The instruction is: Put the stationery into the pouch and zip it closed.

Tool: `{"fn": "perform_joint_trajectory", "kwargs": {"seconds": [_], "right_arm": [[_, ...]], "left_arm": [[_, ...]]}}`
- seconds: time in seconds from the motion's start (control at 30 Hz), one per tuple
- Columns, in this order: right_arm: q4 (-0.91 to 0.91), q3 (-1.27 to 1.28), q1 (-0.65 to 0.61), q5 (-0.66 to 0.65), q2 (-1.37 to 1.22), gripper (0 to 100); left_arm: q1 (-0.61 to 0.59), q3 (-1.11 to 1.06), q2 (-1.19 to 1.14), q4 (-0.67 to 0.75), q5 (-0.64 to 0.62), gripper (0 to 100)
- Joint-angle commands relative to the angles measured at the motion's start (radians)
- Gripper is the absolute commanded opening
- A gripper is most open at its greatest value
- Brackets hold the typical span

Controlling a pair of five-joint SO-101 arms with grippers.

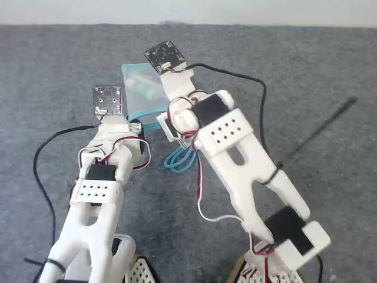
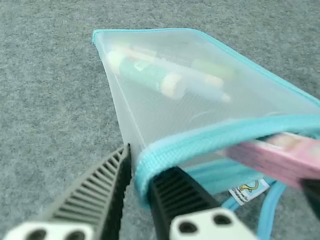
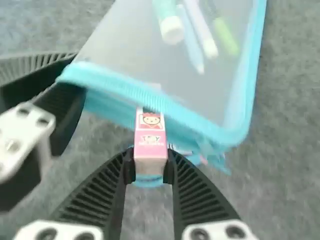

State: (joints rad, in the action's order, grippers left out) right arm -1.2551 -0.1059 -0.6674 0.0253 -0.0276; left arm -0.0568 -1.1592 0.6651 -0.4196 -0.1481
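Right wrist view: your right tool (image 3: 149, 161) clamps a pink block (image 3: 150, 131) at the pouch (image 3: 135, 55) mouth.
Your left tool (image 2: 145, 169) pinches the pouch's teal zip edge; pens (image 3: 194, 35) lie inside.

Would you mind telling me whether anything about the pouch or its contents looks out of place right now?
Nothing is spilled or damaged. The pink block sticks partly out of the mouth of the pouch, gripped by the right pincer, while the left pincer pinches the zipper edge.
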Motion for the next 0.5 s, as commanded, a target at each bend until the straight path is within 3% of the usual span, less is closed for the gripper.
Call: {"fn": "perform_joint_trajectory", "kwargs": {"seconds": [0.0,0.17,0.47], "right_arm": [[0.058,-0.038,-0.021,0.018,-0.01,10.7],[0.079,-0.038,-0.045,0.018,-0.03,28.3],[0.013,-0.037,-0.022,0.018,0.105,29.6]], "left_arm": [[0.009,0.012,0.038,0.006,0.009,1],[0.003,0.013,0.038,0.006,0.009,1],[0.003,0.015,0.038,0.006,0.009,1]]}}
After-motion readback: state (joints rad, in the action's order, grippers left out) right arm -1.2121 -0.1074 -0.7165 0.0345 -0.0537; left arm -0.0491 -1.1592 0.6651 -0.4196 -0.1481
